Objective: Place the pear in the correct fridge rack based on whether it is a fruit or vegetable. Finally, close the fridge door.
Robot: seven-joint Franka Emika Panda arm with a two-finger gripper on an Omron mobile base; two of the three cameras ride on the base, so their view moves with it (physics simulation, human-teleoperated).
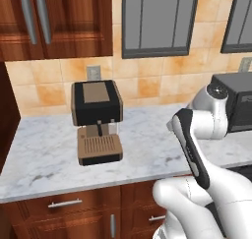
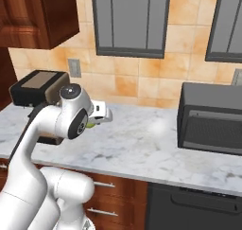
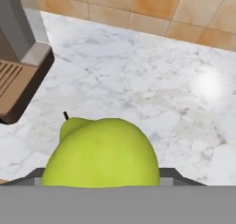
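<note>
The pear (image 3: 101, 151), bright yellow-green with a short dark stem, sits large at the bottom of the hand view between the two finger tips. My gripper (image 3: 102, 178) is shut on it and holds it above the marble counter (image 3: 138, 80). From the right base view, a sliver of the pear (image 2: 90, 125) peeks out under the white hand, and the gripper (image 2: 94, 121) hangs over the counter just right of the coffee machine. The fridge rack and the fridge door are out of view.
A black and brown coffee machine (image 1: 97, 120) stands on the counter (image 1: 147, 149) to the left of the arm. A dark microwave (image 2: 210, 118) occupies the right end. Wooden cabinets hang above and line the counter front, and the tiled wall carries grey windows.
</note>
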